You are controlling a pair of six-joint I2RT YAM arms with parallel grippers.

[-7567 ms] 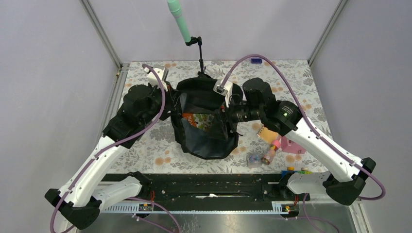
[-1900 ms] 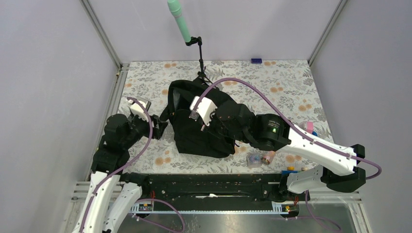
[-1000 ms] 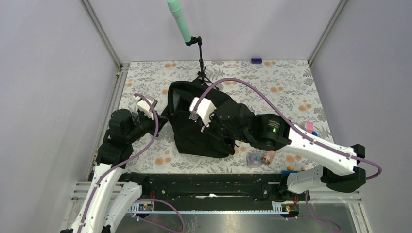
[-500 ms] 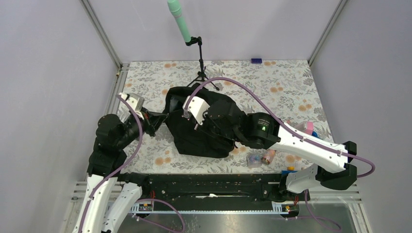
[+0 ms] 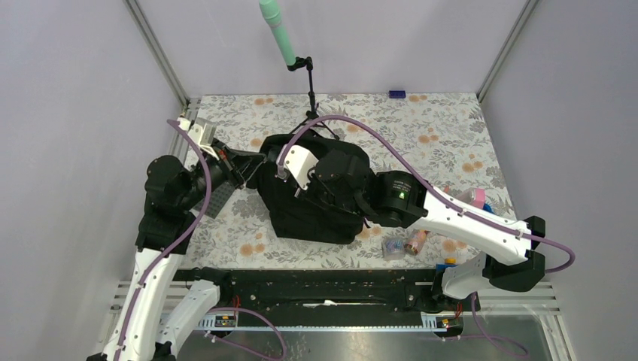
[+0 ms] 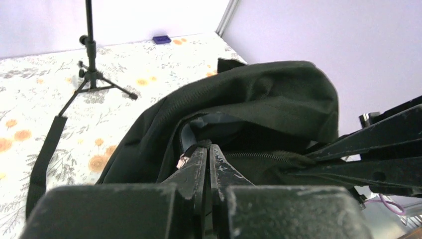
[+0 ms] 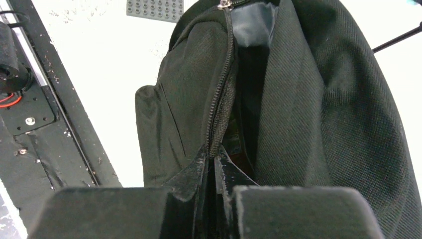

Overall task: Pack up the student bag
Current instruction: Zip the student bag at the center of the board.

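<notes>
student bag (image 5: 305,219) centre of table (image 5: 451,135), tripod (image 5: 310,86) behind, small items (image 5: 410,243) right

Walls: plain pale lilac panels (image 5: 75,113) close you in on three sides.
Frame: slanted silver metal corner posts (image 5: 156,53) edge them.
Bench: your bench (image 5: 451,128) wears a white cloth printed with grey leaves and orange flowers.
Light: even, soft.

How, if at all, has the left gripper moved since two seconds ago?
Yes. The left gripper moved up the view, nearer the thin black tripod stand.
</notes>
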